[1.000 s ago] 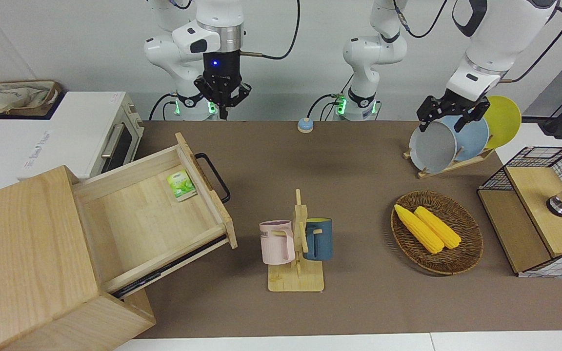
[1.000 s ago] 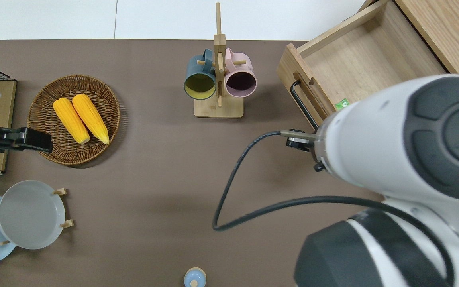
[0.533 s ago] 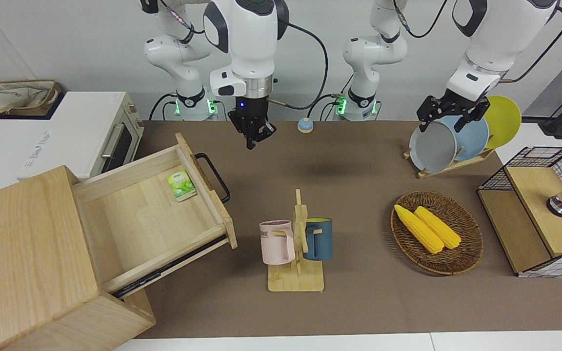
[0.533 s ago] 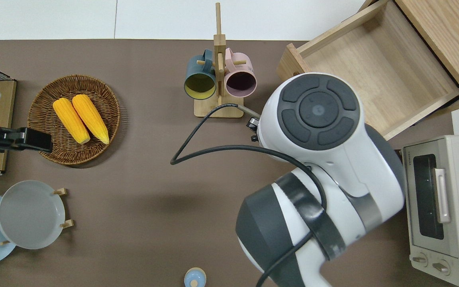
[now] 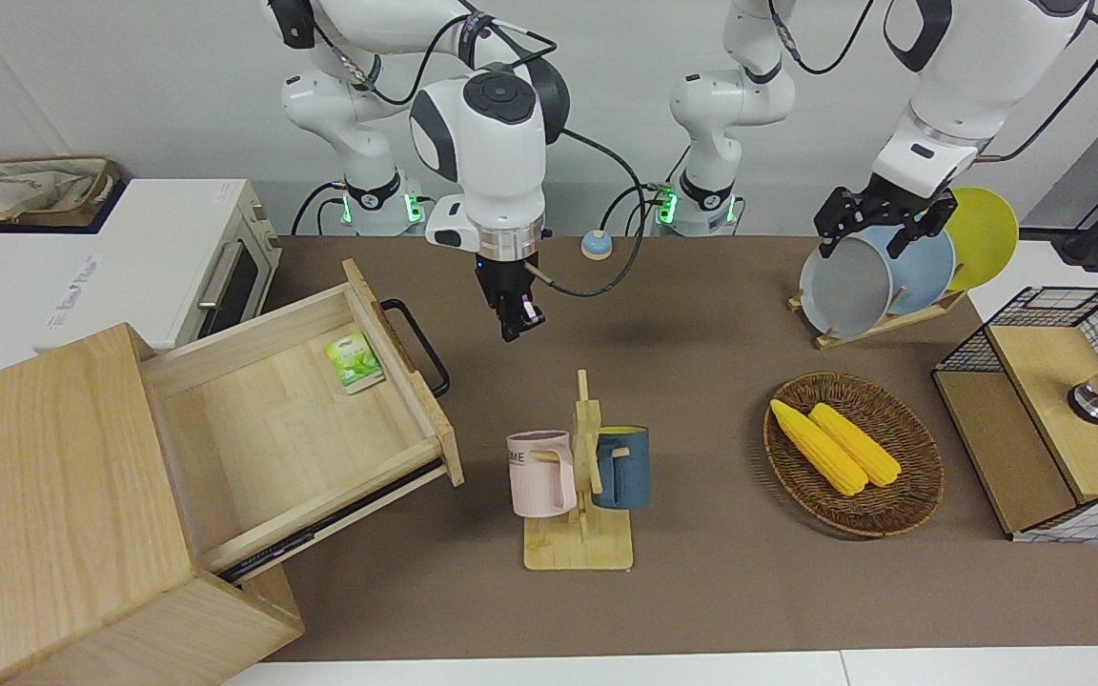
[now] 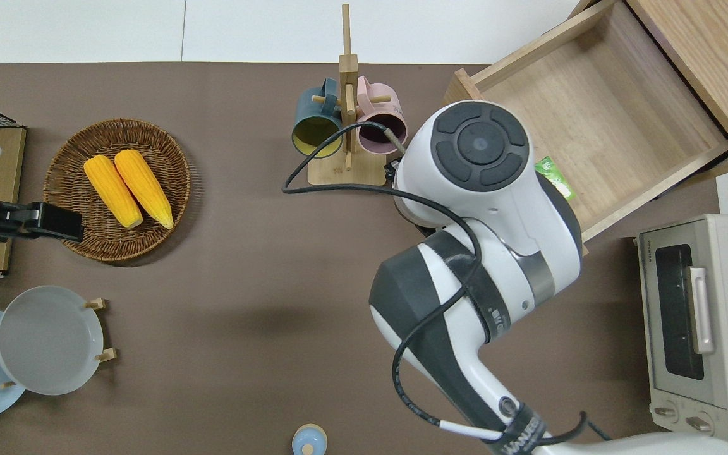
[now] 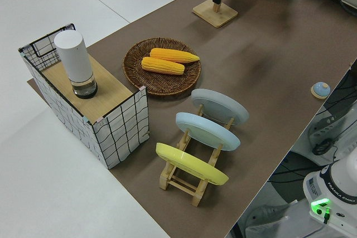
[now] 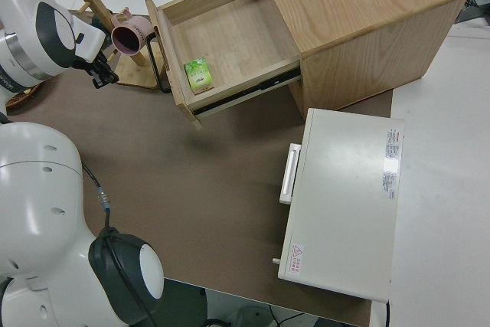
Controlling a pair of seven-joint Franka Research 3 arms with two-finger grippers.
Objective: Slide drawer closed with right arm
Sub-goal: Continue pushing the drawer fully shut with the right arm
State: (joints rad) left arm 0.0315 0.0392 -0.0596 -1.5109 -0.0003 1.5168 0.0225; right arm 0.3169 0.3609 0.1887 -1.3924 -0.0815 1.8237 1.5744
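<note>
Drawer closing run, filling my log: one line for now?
wide light-wood drawer: open | right claw: near black loop handle, no contact | left arm: parked

Your right arm (image 5: 482, 124) has white shells with dark grey joint caps, a silver wrist ring, a small blue wrist light and a black two-finger gripper (image 5: 511, 319). A black cable loops from its wrist. Your left arm (image 5: 949, 86) has matching white shells and a black gripper (image 5: 878, 224).
</note>
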